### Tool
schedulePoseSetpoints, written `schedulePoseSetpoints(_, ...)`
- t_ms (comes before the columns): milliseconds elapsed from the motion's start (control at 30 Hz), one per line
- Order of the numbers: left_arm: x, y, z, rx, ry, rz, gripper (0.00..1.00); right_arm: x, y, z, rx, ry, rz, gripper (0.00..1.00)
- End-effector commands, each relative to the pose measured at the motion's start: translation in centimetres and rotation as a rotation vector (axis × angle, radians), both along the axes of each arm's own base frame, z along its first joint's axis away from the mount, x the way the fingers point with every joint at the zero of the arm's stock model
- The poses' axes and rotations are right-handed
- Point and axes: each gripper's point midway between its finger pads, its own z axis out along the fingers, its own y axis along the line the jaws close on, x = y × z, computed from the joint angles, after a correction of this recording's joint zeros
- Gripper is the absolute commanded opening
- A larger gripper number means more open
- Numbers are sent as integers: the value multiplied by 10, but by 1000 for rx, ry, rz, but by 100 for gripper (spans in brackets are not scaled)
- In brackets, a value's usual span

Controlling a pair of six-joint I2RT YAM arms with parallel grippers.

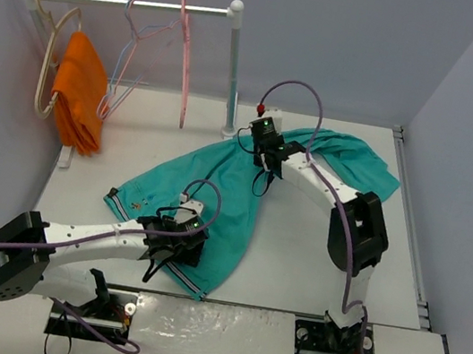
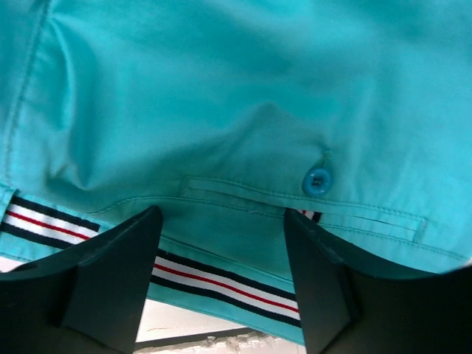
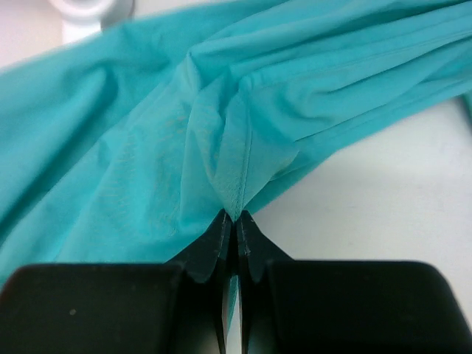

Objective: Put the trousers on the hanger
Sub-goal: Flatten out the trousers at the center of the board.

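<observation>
The trousers (image 1: 217, 183) lie spread and rumpled on the surface, running from the foot of the rack post (image 1: 232, 76) out to the near edge. One leg trails off to the right of the post. The right jaws, just in front of the post's foot, are pinched fully together on a raised fold of the teal cloth (image 3: 237, 177). Well away from the post, at the striped waistband (image 2: 221, 284), the left jaws stand apart. They straddle the band beside a blue button (image 2: 317, 180) and grip nothing. The hanger (image 1: 185, 68) hangs from the rail (image 1: 138, 4) just left of the post, apart from the trousers.

The step in hand looks like gathering the garment: one hold is made and the second is not yet taken. Next, the left jaws would likely need to close on the waistband. Both arms could then lift the cloth together toward the post and feed a leg through the hanger without knocking it off the rail.
</observation>
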Motion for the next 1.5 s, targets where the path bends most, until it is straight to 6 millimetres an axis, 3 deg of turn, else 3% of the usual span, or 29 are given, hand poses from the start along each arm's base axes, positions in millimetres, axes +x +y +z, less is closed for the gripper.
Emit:
schedulePoseSetpoints(0,12,11,10,15,-19,67,61,-39,-54,123,149,-227,-196,0)
schedulePoseSetpoints(100,15,28,13,53,-14,100,59,-95,-91,108,216,-201,-315,0)
schedulePoseSetpoints(167,18,35,15,61,-12,118,59,-123,-103,93,263,-172,-352,0)
schedulePoseSetpoints(267,25,54,21,73,-9,164,58,-193,-119,47,336,-58,-408,0)
schedulePoseSetpoints(333,30,63,28,82,-17,177,58,-224,-120,34,385,-11,-401,0)
schedulePoseSetpoints(400,37,72,33,75,-20,206,58,-256,-109,4,424,93,-378,3)
schedulePoseSetpoints(467,44,74,41,69,-36,203,58,-268,-105,-4,439,125,-367,4)
schedulePoseSetpoints(533,53,71,55,53,-70,185,58,-276,-102,-5,419,132,-346,18)
schedulePoseSetpoints(600,59,57,72,7,-102,130,59,-271,-102,5,402,101,-340,33)
schedulePoseSetpoints(667,62,37,86,-49,-143,62,60,-258,-100,32,388,36,-319,48)
schedulePoseSetpoints(733,54,8,99,-93,-178,-41,63,-244,-97,52,351,-7,-302,57)
schedulePoseSetpoints(800,53,-11,104,-107,-190,-88,65,-232,-98,60,292,-24,-291,61)
schedulePoseSetpoints(900,42,-42,95,-126,-158,-156,67,-207,-99,81,249,-51,-292,62)
schedulePoseSetpoints(967,38,-55,78,-122,-115,-160,68,-193,-95,87,225,-48,-258,61)
schedulePoseSetpoints(1067,32,-64,45,-122,-31,-134,68,-176,-79,75,220,16,-163,59)
schedulePoseSetpoints(1167,29,-51,17,-48,42,-76,68,-168,-71,59,188,57,-112,59)
schedulePoseSetpoints(1233,25,-27,-5,38,121,-17,68,-169,-66,45,187,84,-88,59)
schedulePoseSetpoints(1300,22,-12,-15,75,168,23,68,-169,-65,40,198,83,-86,58)
schedulePoseSetpoints(1467,28,49,-31,149,254,228,68,-173,-72,28,201,92,-110,59)
